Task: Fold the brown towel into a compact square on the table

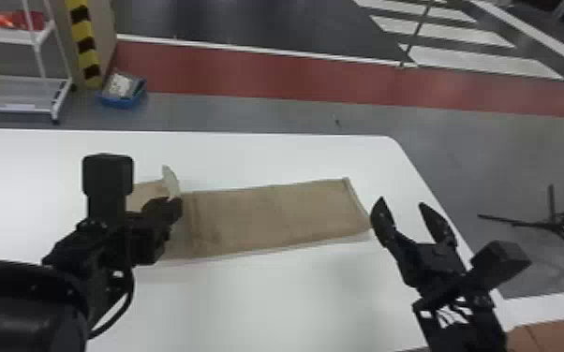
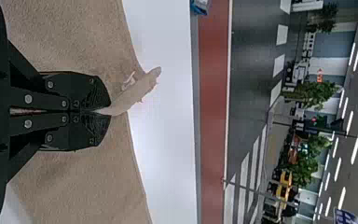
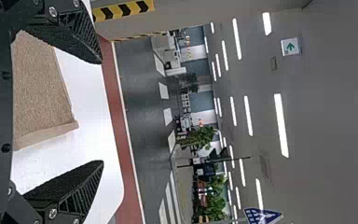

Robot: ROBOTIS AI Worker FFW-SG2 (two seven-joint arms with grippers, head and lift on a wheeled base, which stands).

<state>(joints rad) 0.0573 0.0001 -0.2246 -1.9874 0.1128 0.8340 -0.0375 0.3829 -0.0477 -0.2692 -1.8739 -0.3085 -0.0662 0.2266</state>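
Towel (image 1: 276, 213) is on the white table (image 1: 295, 299), laid out as a long flat strip running left to right in front of me, not a square. It has a crosswise ridge left of its middle and a hemmed short end on the right, slightly slanted. Left part sits partly behind my left gripper (image 1: 176, 201), so I can't tell how that end is laid. Left jaws are closed on cloth: in the wrist view my left gripper (image 2: 110, 112) has its two fingers together, a pinched flap (image 2: 135, 92) of towel poking out past the tips, near the long edge on the far side. Head view has that flap standing up, paler than the rest. My right gripper (image 1: 401, 201) is beyond the towel's right end, jaws wide apart, nothing between the tips. Its left-hand finger is close to the hemmed end in the head view; can't tell if there's contact. Table's rounded far right corner is past it. Around the table: white shelf cart (image 1: 14, 79) and blue bin (image 1: 124, 100) on the floor at far left, red floor strip (image 1: 248, 75) across the back, black stand legs (image 1: 552, 223) at right.
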